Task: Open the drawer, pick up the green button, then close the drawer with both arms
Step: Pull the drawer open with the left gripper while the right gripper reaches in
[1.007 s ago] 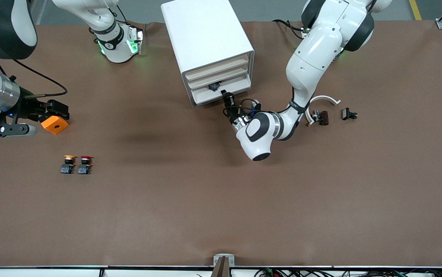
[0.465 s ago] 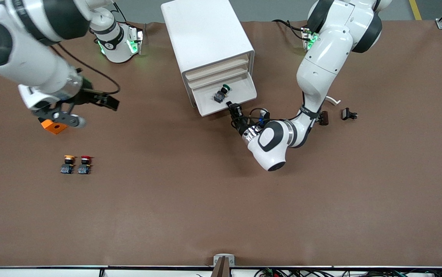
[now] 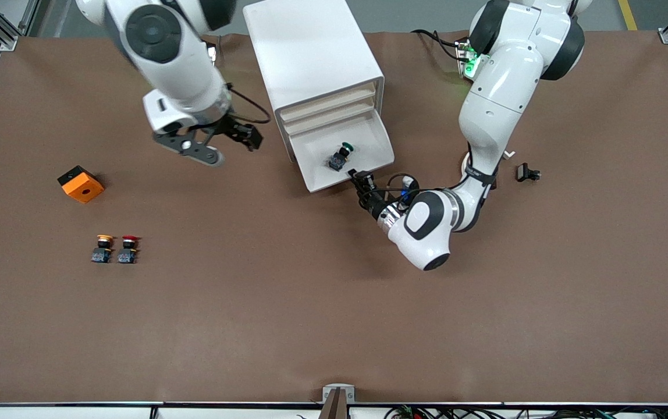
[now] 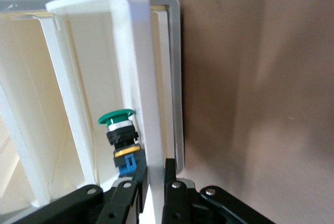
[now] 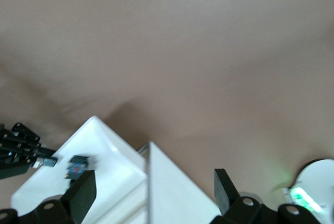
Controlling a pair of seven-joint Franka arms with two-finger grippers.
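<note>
The white cabinet (image 3: 311,58) stands at the table's robot side. Its bottom drawer (image 3: 382,145) is pulled out toward the front camera. The green-capped button (image 3: 341,156) lies on its side in the drawer. My left gripper (image 3: 358,177) is shut on the drawer's cream front panel (image 4: 151,104), with one finger inside near the button (image 4: 121,135) and one outside. My right gripper (image 3: 245,136) is open and empty, over the bare table beside the cabinet toward the right arm's end. In the right wrist view its fingers (image 5: 83,195) frame the cabinet top (image 5: 172,192), with the drawer (image 5: 104,145) and the button (image 5: 77,167) showing.
An orange block (image 3: 81,184) lies toward the right arm's end. A yellow-capped button (image 3: 102,248) and a red-capped button (image 3: 127,248) stand nearer the front camera. A small black part (image 3: 527,173) lies toward the left arm's end.
My left gripper has pulled the drawer out toward the front camera, uncovering the green button. My right arm has swung from the orange block over to beside the cabinet.
</note>
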